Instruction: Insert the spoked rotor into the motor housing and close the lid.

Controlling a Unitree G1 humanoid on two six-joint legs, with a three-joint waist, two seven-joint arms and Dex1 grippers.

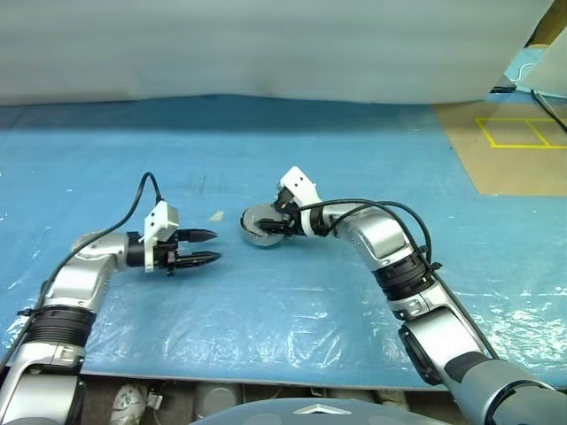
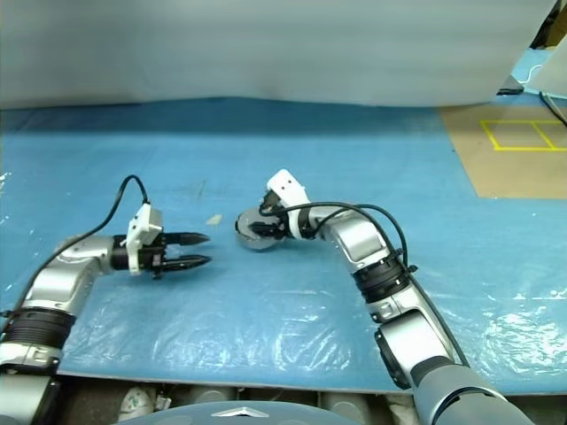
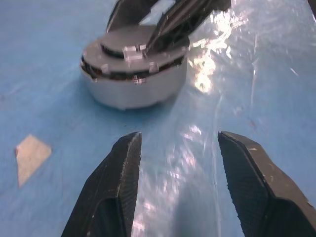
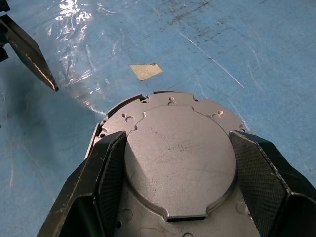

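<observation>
Presently, the housing sits on the blue sheet near the centre of the head-camera frame, with the lid lying flat on top of it. The right wrist view shows the lid as a smooth grey disc with a raised central plate and small holes along its stepped rim. The right gripper reaches in from the right of the frame and straddles the lid, one black finger along each side of the raised plate; whether the pads press the metal or merely stand beside it cannot be told. In the left wrist view the housing shows as a silver drum with a dark slot and copper-coloured glints below the lid's edge. The left gripper hovers left of centre, pointing right toward the housing, clearly apart from it, its jaws parted and empty. A small tan scrap of tape lies on the sheet between the left gripper and the housing, slightly above them in the frame. Clear plastic film covers the lower part of the sheet. Brown floor with yellow tape lines shows at upper right.
</observation>
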